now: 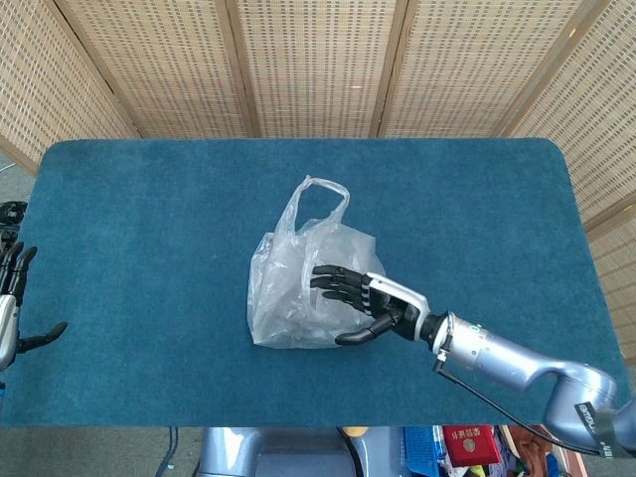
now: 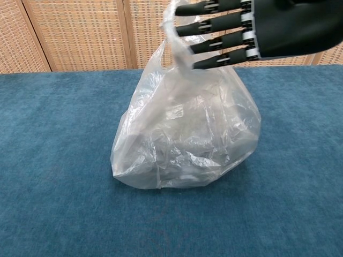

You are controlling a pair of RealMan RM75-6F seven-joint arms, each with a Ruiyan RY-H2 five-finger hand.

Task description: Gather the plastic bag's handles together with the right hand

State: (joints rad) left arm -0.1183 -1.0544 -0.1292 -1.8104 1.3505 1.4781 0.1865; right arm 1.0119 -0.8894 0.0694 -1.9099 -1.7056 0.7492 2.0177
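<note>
Bag [image 1: 298,298] under right robot hand [image 1: 363,298] | fingers [image 2: 214,24] spread at handles [image 1: 320,204], gripping nothing

The right hand [image 2: 278,29] covers the near handle of the plastic bag [image 2: 185,139] in the chest view, and the top edge crops it. The bag's contents blur behind crumpled film. Far left of the bag, the left hand [image 1: 10,308] is cropped by the head view's edge.
</note>
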